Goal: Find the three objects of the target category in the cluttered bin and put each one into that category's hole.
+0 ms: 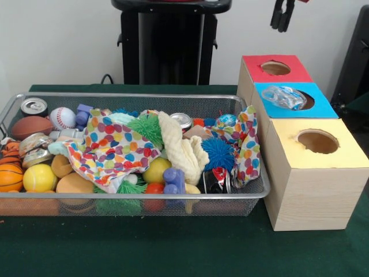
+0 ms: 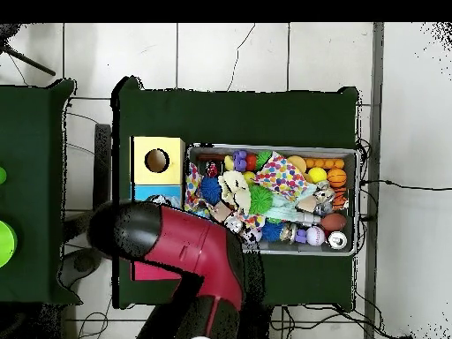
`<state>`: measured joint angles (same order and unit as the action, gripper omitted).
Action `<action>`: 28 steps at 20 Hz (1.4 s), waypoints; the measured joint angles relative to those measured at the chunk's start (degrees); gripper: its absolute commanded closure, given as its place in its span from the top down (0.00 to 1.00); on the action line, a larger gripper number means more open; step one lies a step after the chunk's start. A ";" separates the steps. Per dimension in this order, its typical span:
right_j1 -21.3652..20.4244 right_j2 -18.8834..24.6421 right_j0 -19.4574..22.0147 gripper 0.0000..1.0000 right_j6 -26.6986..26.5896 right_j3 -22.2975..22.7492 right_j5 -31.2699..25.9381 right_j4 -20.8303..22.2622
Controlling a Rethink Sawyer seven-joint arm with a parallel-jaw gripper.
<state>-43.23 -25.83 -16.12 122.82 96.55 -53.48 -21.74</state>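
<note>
In the bin point(image 1: 248, 193), perhaps 5 cans point(image 1: 33, 105).

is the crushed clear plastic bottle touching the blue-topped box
Touching. The front view shows the crushed clear plastic bottle lying across the hole of the blue-topped box, resting on its rim. The end effector hangs well above, apart from both.

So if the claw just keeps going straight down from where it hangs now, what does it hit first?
Probably the red box, near its hole. The claw hangs above it, pointing down, though depth is hard to judge.
</note>
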 measured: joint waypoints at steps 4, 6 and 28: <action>0.67 0.02 1.17 0.00 0.00 0.02 1.85 0.21; 0.95 0.13 1.64 0.00 0.00 0.02 3.66 0.26; 3.87 4.05 1.77 0.00 0.00 1.97 19.07 -1.97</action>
<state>-39.36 -21.78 -14.35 122.82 98.53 -34.41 -23.71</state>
